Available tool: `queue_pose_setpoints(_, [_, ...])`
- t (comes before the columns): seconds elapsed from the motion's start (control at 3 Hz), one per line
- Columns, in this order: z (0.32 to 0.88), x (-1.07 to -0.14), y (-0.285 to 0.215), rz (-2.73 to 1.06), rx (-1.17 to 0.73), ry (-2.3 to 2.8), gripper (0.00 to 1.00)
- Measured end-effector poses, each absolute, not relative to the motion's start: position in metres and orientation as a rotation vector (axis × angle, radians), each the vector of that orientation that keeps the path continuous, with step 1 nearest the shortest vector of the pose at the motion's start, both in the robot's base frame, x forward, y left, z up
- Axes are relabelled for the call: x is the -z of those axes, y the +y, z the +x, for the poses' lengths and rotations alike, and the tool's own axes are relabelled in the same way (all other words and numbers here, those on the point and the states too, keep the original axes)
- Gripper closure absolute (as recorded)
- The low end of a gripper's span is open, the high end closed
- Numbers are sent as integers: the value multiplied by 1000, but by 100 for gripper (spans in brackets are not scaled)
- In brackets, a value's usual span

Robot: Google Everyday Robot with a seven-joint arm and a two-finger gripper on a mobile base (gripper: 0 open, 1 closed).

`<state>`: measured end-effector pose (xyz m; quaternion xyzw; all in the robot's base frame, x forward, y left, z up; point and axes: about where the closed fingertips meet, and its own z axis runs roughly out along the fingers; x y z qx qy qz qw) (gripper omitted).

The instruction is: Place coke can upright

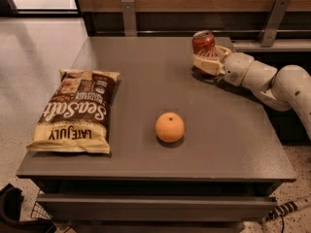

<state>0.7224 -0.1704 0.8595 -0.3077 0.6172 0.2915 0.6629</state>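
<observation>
Camera view, the only one supplied: the coke can (203, 42) stands at about one o'clock on the table (146, 67), near the back right corner, silver top uppermost and body close to vertical. The gripper (207, 62) reaches in from three o'clock on the end of the white arm (272, 79), its cream fingers clasped round the lower half of the can. Assessment: the uprighting itself appears done or very nearly so; what remains is to confirm that the base is seated, let go and draw clear without tipping it. Whether the base rests on the surface cannot be told, as the fingers hide it. Surface: flat, dark grey, matte, with a drawer front below the near edge. An orange (170, 127) lies just towards six o'clock of centre, well apart from the can; a bag of chips (73, 110) lies flat at nine o'clock. Room: a wood-panelled wall with a rail on two metal brackets (128, 16) runs across twelve o'clock, pale floor (39, 47) shows at ten o'clock, and a cable (286, 208) trails at five o'clock.
</observation>
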Motion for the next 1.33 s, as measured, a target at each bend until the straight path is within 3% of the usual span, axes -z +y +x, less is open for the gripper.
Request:
queue_pose_setpoints(0.67, [717,-858,-178,-683,-639,1411,100])
queue_pose_setpoints(1.0, [717,-858,-175,-686,-642,1409,84])
queue_pose_setpoints(1.33, [718,-858,-171,-690,-646,1407,60])
